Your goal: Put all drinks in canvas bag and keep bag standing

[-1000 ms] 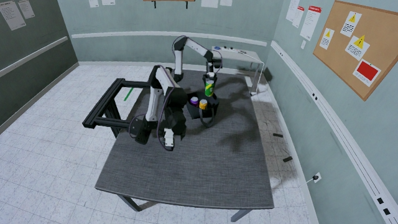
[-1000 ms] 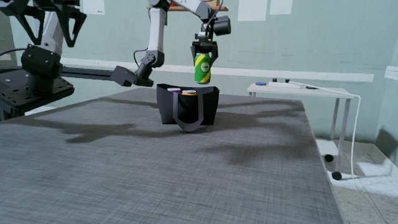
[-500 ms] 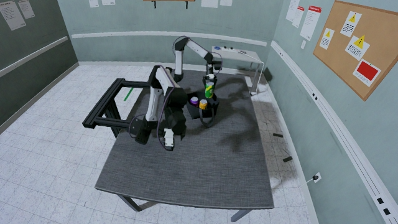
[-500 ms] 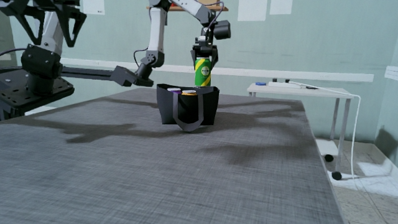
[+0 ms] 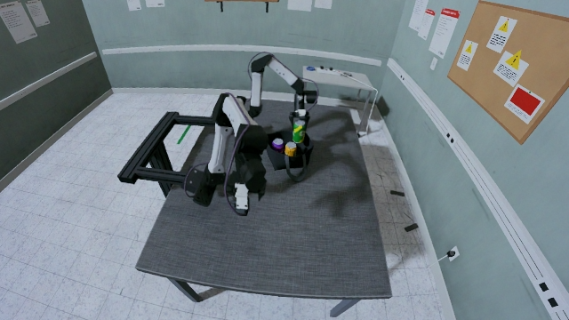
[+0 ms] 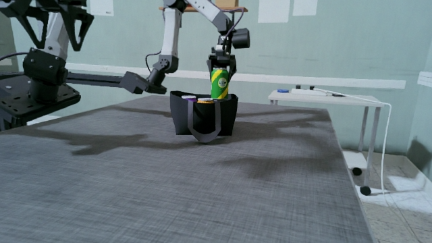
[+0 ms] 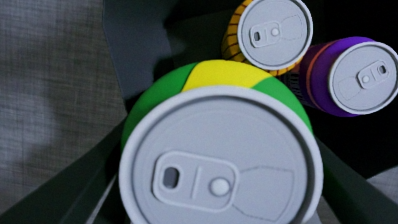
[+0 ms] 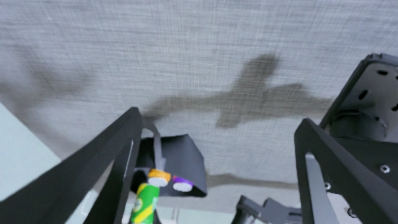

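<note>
So here the canvas bag [image 5: 276, 162] [image 6: 179, 118] [image 7: 136, 45] [image 8: 182, 155] is standing on the table [image 5: 267, 249] [image 6: 202, 189] [image 7: 45, 100] [image 8: 200, 50], its handle [image 5: 296, 179] [image 6: 204, 138] [image 8: 157, 145] hanging down in front in the exterior view. Inside, one can [image 5: 277, 143] [image 6: 190, 98] [image 7: 362, 77] [image 8: 183, 185] is sitting on that view's left, and a second can [image 5: 291, 148] [image 6: 205, 100] [image 7: 275, 32] [image 8: 159, 177] is sitting just beside it. Over on the right, the third can [image 5: 299, 132] [image 6: 219, 84] [image 7: 220, 150] [image 8: 145, 204] is hanging upright at the bag's mouth, between the fingers of the left gripper [image 5: 299, 124] [image 6: 221, 71] [image 7: 213, 118]. The right gripper [image 5: 261, 193] [image 6: 59, 48] [image 8: 218, 119] is hovering well apart from the bag, to its left. And a side table [image 5: 342, 79] [image 6: 358, 98] is standing behind, off to the right.
</note>
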